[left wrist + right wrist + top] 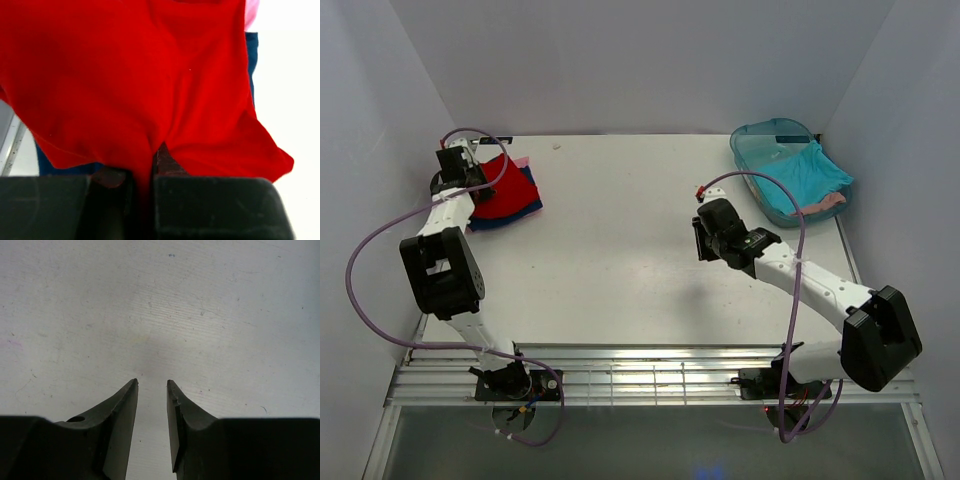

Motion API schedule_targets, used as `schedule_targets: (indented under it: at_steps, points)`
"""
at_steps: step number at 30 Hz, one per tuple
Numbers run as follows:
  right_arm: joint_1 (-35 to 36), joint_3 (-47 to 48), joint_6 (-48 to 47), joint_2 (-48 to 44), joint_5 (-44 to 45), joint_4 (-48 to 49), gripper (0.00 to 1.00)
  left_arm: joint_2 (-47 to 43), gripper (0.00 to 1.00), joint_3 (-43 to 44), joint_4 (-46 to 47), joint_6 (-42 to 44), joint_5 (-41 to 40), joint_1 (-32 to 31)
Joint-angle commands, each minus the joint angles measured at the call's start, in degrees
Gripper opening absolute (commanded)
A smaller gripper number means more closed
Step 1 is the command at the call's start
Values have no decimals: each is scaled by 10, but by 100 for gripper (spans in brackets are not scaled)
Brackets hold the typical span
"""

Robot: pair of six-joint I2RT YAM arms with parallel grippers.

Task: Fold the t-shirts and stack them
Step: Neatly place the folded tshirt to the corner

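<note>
Folds of soft red t-shirt [125,75], left hand [151,160] seemingly pinching

White table [620,260], pile of t-shirts [510,198] far left, teal tub [765,150] far right

The top shirt [150,75] sits between the fingers [167,162] of the left gripper [145,172] — spreading ahead over a lower shirt [250,60]; the table [160,300] lies ahead of the right gripper [152,385].
</note>
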Motion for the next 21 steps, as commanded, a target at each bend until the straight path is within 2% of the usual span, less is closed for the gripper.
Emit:
schedule_targets:
  at_steps: [1,2,3,4,5,7,8,11,14,17,20,21]
  points:
    - [5,3,5,-26,3,-7,36,-10,0,14,45,1,-10,15]
    - [5,3,4,-28,4,-6,36,-3,0,22,41,2,-13,19]
    - [5,-1,4,-31,2,-7,36,5,5,31,32,2,-13,23]
    - [5,-2,3,-31,1,-8,36,18,16,38,29,0,-38,24]
    - [5,-2,3,-32,0,-9,36,24,46,51,28,-2,-45,26]
    - [6,1,2,-33,2,-15,36,31,65,68,11,-15,-80,25]
    - [6,2,2,-35,4,-17,37,28,98,82,5,-23,-95,24]
    - [6,6,-3,-47,13,-18,43,-20,98,88,-1,-31,-168,23]
    - [7,34,-7,-52,24,-31,43,-82,98,87,6,-44,-219,21]
    - [7,73,-11,-51,41,-51,43,-160,98,83,23,-53,-214,6]
    - [7,94,-17,-57,56,-53,43,-202,98,74,28,-33,-232,-61]
    - [6,103,-18,-59,61,-60,45,-211,98,70,26,-2,-270,-127]
